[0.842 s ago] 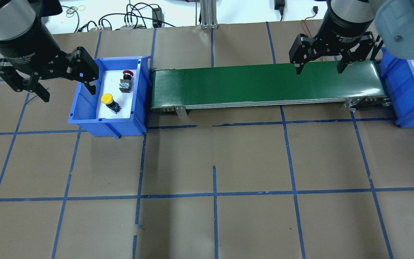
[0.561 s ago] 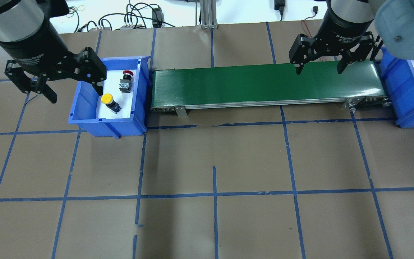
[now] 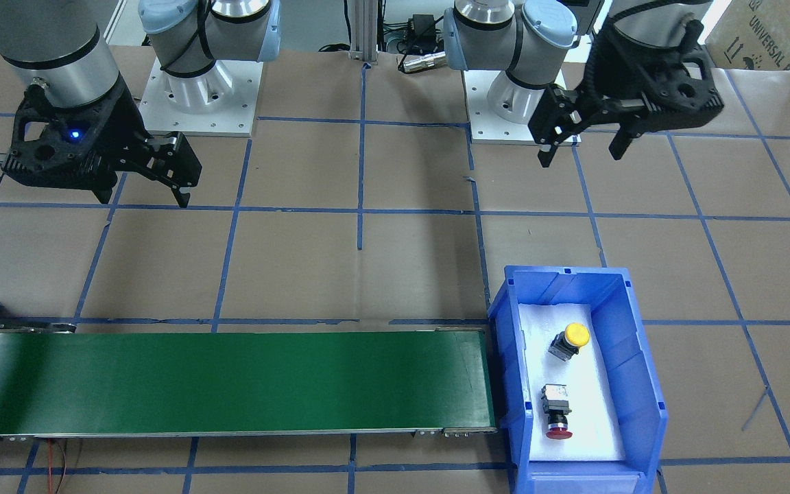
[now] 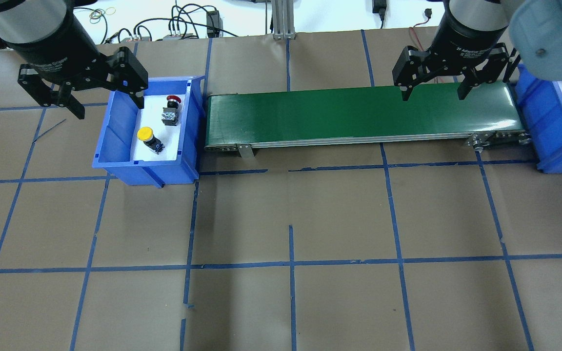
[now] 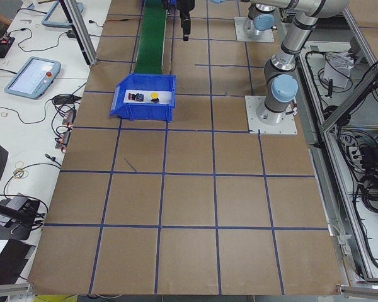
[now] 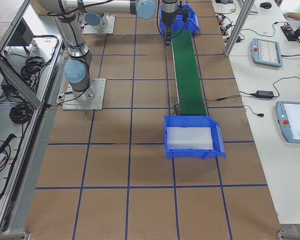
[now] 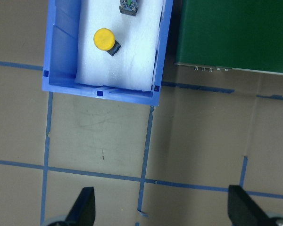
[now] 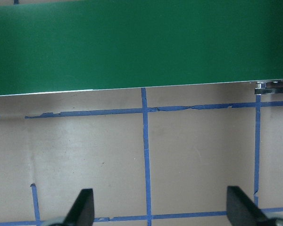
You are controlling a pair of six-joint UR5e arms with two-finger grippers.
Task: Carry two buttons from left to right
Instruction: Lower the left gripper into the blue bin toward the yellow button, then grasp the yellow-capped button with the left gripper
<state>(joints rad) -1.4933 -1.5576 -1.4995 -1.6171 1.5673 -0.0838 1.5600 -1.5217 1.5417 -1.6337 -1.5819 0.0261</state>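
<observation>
The left hand [image 4: 110,110] hangs above the counter [image 4: 339,209] with its two fingers spread wide and nothing between them. In the overhead view it sits by the far left corner of the left blue bin [image 4: 115,148]. In its own wrist view the fingertips [image 7: 85,207] frame bare brown paper and blue tape lines, with the bin ahead of them and not between them.

Both buttons lie in that bin on its white foam liner, apart from each other and untouched by either hand. The yellow-capped button [image 4: 145,134] lies tilted at the near side of the liner. The red-capped button [image 4: 172,108] lies on its side at the far side, cap pointing away from the robot and grey body toward the yellow one.

Just right of the bin runs a green conveyor belt [image 4: 359,114], its left end close to the bin's right wall. The right hand [image 4: 433,97] hangs over the bare counter on the near side of the belt, fingers likewise spread and holding nothing; its wrist view shows the belt's edge and taped counter in front of it. A second blue bin [image 4: 537,126] with a white liner stands at the belt's right end.
</observation>
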